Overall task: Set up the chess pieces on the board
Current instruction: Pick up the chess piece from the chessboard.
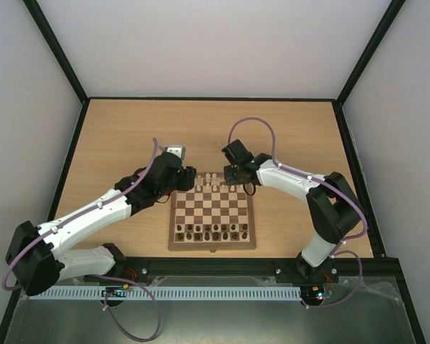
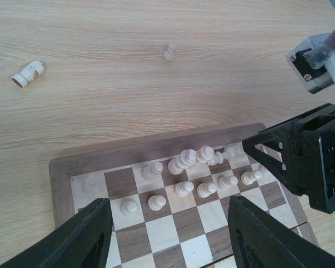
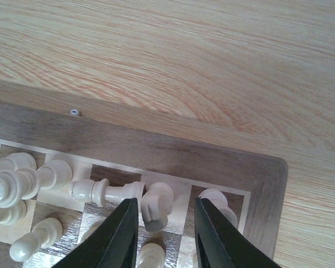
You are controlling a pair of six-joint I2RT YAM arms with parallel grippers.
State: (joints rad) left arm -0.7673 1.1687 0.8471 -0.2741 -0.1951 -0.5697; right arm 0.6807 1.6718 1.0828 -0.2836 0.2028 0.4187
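Note:
The board (image 1: 212, 246) lies in the middle of the table, with dark chess pieces (image 1: 211, 231) on its near rows and cream ones (image 1: 211, 180) at the far edge. My right gripper (image 3: 166, 202) hangs over the board's far right corner. Its jaws are open around a cream knight (image 3: 158, 205), which is close to the left finger, with a gap on the right. A cream piece (image 3: 103, 191) lies toppled beside the knight. My left gripper (image 2: 168, 204) is open and empty above the far left cream pawns (image 2: 183, 188). A cream knight (image 2: 28, 73) lies on the tabletop and a cream pawn (image 2: 170, 52) stands there.
The right gripper's black body (image 2: 301, 162) stands close to the right of my left fingers. A cream piece (image 3: 216, 202) stands in the corner square next to the right finger. The enclosure's black frame and white walls (image 1: 201, 50) border the tabletop.

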